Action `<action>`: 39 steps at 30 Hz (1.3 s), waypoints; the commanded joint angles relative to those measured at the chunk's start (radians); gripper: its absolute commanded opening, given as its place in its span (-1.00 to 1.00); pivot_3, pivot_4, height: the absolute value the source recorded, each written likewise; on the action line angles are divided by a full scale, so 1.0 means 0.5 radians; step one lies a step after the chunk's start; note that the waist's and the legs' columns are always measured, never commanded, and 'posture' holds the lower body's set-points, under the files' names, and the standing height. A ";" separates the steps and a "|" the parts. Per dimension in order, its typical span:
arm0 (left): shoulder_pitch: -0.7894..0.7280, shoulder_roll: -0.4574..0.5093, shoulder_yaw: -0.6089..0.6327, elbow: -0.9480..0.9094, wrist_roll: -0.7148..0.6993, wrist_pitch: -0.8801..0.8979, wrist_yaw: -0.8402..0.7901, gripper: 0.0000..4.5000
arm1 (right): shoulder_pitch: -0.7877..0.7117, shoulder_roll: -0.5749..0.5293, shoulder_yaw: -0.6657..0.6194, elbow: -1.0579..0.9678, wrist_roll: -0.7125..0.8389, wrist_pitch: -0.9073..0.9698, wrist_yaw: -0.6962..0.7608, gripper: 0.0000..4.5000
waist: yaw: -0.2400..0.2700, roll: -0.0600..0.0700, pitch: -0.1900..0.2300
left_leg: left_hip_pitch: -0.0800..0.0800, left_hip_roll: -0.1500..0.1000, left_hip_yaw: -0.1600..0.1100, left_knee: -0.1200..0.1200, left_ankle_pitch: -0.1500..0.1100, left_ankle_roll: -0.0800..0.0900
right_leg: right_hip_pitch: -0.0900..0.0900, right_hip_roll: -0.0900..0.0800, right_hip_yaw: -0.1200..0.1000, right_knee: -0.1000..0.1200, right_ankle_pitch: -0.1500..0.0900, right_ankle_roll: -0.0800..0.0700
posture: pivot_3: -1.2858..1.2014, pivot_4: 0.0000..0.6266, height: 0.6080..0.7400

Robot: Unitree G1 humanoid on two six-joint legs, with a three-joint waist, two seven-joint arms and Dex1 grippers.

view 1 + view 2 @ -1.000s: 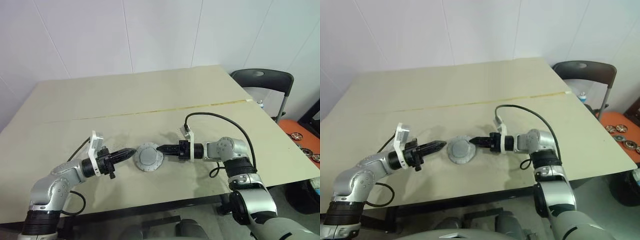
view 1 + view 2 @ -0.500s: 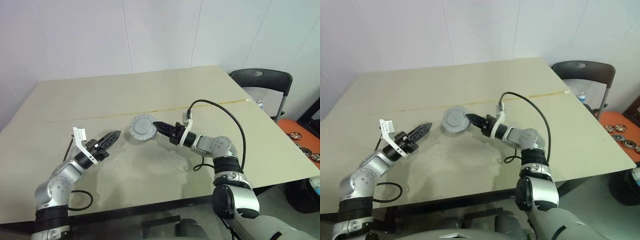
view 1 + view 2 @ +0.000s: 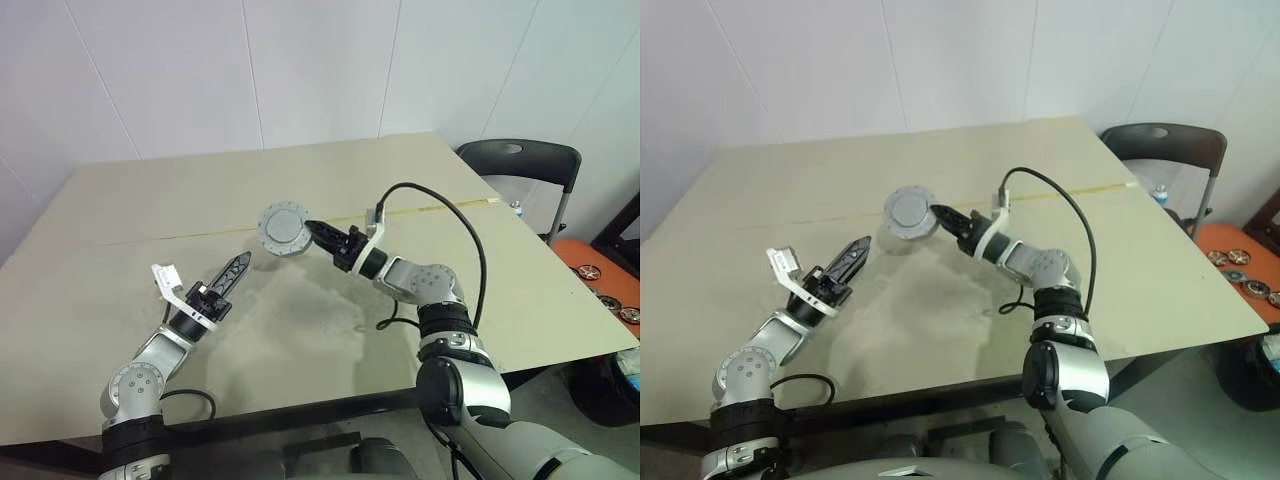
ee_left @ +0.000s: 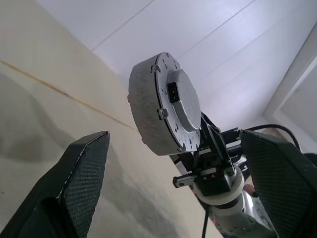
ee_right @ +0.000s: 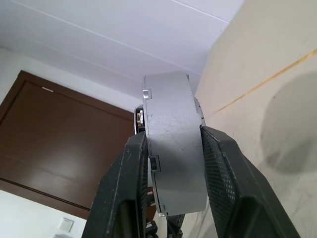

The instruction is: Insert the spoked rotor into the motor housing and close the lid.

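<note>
My right gripper (image 3: 312, 232) is shut on the motor housing (image 3: 283, 230), a thick round grey metal body, and holds it tilted above the table. In the right wrist view its fingers (image 5: 124, 198) clamp the housing (image 5: 173, 163) across its two flat sides. The flat grey lid (image 4: 181, 106) with a small dark slot covers the side turned up. My left gripper is open, lower and to the left, well apart from the housing, its fingers (image 4: 84, 183) spread wide. The spoked rotor is hidden.
The beige table (image 3: 300, 330) has a yellow tape line (image 3: 430, 210) running across it. A black chair (image 3: 520, 165) stands at the back right corner. Small wheels lie on an orange mat (image 3: 600, 280) on the floor to the right.
My right gripper has lifted the housing off the table and carried it up and away. My left gripper, shut against its edge a second ago, has let go, opened and swung aside.
</note>
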 commanded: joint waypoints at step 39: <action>-0.429 -0.203 -0.182 0.548 0.108 0.044 -0.401 -0.02 | 0.040 0.018 0.178 -0.087 0.073 0.063 0.146 -0.46 | -0.001 -0.002 0.000 | 0.000 -0.002 0.001 0.001 0.000 0.000 | 0.000 0.000 0.002 0.000 0.001 0.002 | 0.03 -1.00 1.00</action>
